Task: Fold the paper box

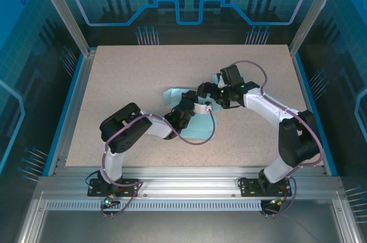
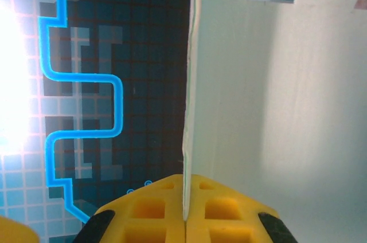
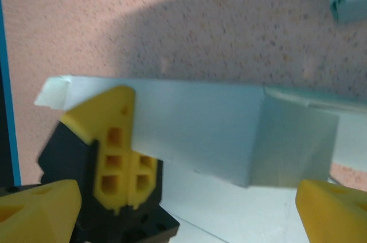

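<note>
Left gripper (image 2: 184, 219) pinches paper box (image 2: 275, 111) wall — right gripper (image 3: 183, 211) spread wide.

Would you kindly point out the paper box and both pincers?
paper box (image 2: 275, 111), left wrist view, on its pale wall.
left pincer (image 2: 185, 200), left wrist view, between its shut fingertips.
right pincer (image 3: 183, 211), right wrist view, midway between its open fingertips.
</note>
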`<action>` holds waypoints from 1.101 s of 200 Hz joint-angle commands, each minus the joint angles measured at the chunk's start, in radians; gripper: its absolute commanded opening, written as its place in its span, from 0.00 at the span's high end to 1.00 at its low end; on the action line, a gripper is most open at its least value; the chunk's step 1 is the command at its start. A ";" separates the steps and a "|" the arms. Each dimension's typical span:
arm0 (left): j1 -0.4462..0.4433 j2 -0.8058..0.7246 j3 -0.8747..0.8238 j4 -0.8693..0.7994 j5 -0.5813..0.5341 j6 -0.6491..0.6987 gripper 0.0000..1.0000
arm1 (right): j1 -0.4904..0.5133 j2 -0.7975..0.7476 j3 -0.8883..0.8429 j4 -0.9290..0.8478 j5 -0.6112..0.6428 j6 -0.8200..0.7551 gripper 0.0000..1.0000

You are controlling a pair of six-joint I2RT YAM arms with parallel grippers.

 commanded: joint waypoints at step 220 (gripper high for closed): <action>-0.011 0.231 -0.041 0.439 0.017 0.195 1.00 | 0.000 0.088 0.011 0.207 -0.084 -0.054 0.29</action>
